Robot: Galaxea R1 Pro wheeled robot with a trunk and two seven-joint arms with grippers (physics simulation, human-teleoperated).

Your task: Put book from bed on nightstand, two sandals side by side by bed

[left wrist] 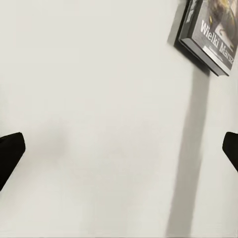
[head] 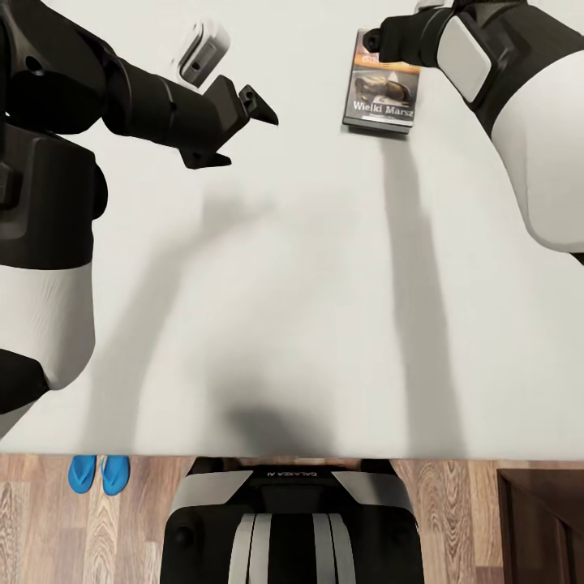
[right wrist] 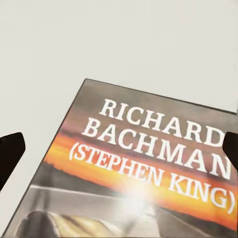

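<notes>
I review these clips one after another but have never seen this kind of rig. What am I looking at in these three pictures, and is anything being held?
This is a simulated two-armed robot. The big picture looks down from its head; the two smaller ones come from cameras near each gripper. The pale surface is the bed. On it lies the book, flat, cover up. The right gripper hangs just above the book, open, its dark fingertips at both edges of that view; nothing is held yet. The left gripper is open over bare mattress, with the book at a corner of its view. On the wood floor beside the bed lie the two blue sandals, close together.
</notes>
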